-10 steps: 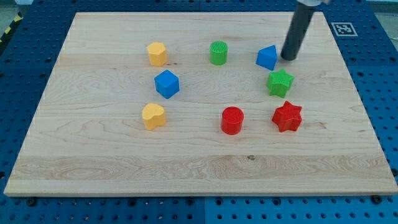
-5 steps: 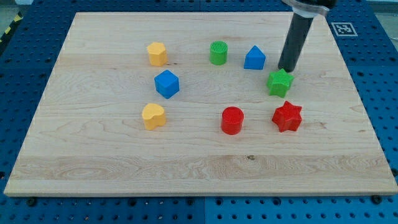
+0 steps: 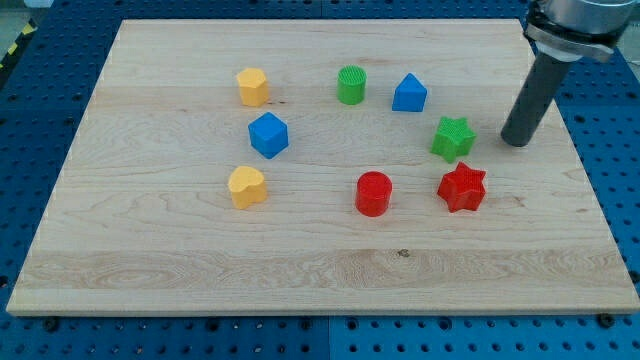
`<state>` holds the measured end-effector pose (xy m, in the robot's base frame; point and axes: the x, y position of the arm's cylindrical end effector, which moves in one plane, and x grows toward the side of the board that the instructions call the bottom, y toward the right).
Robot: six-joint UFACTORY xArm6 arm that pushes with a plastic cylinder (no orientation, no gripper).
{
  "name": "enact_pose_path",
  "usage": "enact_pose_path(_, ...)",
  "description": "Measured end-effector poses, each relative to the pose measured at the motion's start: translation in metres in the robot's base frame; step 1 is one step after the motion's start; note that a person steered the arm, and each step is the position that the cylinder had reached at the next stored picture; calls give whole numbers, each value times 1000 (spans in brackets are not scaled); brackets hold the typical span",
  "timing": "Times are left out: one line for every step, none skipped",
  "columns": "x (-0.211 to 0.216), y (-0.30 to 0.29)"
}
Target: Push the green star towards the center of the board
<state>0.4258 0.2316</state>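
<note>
The green star (image 3: 452, 137) lies on the wooden board (image 3: 180, 250), right of the board's middle. My tip (image 3: 515, 142) is on the board just to the star's right, a short gap away and not touching it. The dark rod rises from the tip toward the view's top right. The red star (image 3: 461, 187) lies just below the green star. The blue pointed block (image 3: 408, 93) lies up and to the left of the green star.
A green cylinder (image 3: 351, 85) sits left of the blue pointed block. A red cylinder (image 3: 373, 193) sits left of the red star. A blue cube (image 3: 268, 134), a yellow hexagonal block (image 3: 252, 87) and a yellow heart (image 3: 246, 186) lie on the left half.
My tip moved from above the green star, beside the blue pointed block, round to the star's right side. The blue pointed block was pushed a little to the left.
</note>
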Motion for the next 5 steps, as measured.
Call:
enact_pose_path(10, -1)
enact_pose_path(12, -6)
enact_pose_path(12, -11)
enact_pose_path(12, -30)
enact_pose_path(12, -44)
